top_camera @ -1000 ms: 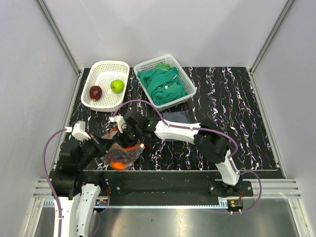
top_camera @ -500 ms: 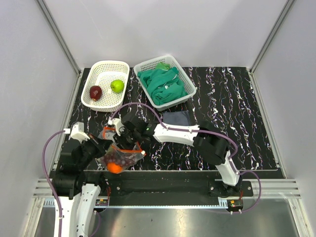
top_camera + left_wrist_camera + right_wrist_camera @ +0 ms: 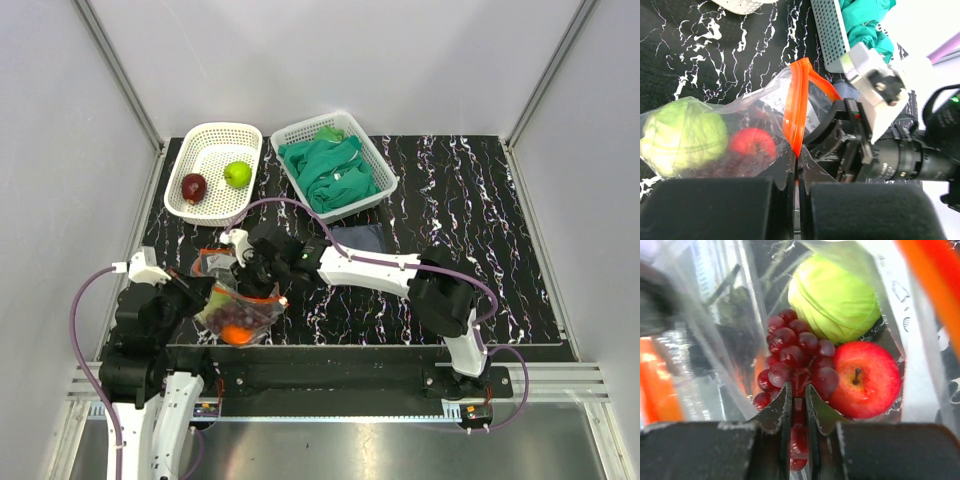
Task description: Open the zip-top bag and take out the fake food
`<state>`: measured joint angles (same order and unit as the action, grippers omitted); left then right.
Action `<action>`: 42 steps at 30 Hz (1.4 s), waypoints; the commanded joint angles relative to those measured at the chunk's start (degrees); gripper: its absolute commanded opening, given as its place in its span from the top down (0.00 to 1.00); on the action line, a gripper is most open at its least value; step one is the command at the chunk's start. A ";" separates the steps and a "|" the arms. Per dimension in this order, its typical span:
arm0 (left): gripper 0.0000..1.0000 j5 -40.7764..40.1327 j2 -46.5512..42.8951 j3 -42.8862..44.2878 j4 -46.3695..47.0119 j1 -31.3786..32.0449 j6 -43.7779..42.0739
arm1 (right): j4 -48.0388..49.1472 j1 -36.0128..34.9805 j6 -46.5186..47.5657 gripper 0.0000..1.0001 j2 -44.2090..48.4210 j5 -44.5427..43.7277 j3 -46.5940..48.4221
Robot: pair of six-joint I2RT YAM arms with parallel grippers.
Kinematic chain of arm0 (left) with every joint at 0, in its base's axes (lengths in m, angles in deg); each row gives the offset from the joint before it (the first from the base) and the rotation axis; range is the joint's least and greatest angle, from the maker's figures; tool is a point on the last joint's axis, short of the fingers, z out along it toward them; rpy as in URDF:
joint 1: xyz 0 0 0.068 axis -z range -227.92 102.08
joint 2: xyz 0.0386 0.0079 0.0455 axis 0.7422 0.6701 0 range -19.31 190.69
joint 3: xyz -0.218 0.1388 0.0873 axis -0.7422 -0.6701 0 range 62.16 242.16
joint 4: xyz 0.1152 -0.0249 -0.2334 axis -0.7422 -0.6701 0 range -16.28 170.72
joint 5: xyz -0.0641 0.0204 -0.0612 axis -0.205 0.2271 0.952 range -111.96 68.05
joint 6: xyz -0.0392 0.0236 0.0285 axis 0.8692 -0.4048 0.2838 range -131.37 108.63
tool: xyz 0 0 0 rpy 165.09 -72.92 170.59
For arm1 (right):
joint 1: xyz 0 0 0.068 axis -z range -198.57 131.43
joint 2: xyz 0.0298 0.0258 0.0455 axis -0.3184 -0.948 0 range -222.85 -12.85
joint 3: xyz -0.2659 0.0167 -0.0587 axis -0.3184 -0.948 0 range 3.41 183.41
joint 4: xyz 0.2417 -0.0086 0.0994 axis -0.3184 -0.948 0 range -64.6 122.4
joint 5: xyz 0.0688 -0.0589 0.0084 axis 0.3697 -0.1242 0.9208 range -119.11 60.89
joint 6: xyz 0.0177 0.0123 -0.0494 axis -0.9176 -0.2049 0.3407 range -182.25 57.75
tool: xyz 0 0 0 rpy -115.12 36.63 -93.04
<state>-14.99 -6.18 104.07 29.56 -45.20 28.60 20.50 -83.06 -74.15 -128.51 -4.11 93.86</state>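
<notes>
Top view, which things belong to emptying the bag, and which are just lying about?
Job: zip-top bag, grapes, cabbage, red fruit, orange, green apple, dark red apple, white basket.
Lying about: green cloths, second basket, dark cloth.

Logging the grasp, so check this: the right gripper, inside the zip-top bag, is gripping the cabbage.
Not the cabbage: the right wrist view shows the right gripper, inside the zip-top bag, gripping the grapes.

Just beyond my dark grey right fingers point(image 3: 774, 415): dark red-purple grapes point(image 3: 795, 360), a bright red apple point(image 3: 865, 380) beside them, pale green cabbage point(image 3: 832, 300) farther out, clear bag point(image 3: 730, 315) edged orange-red.
</notes>
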 commanded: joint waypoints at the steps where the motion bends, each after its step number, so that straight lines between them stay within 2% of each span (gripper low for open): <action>1: 1.00 -1.17 2.08 1.34 3.78 -0.17 -0.59 | -0.05 0.07 -0.58 0.99 5.35 0.05 3.85; 11: 1.00 6.04 2.61 -2.10 7.48 -0.17 -1.38 | -0.40 0.42 -0.93 1.00 4.30 -4.77 11.40; 20: 1.00 4.03 0.76 -2.18 4.40 -0.17 -2.96 | -2.07 2.00 1.62 1.00 7.28 -8.91 13.17; 42: 1.00 -0.19 1.90 -3.59 4.23 -0.17 0.11 | -2.43 2.44 0.65 1.00 17.65 -10.05 15.10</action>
<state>-13.20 -5.26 100.90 32.75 -45.35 27.61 15.64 -80.74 -73.30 -115.11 -12.18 105.36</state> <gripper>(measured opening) 0.012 0.167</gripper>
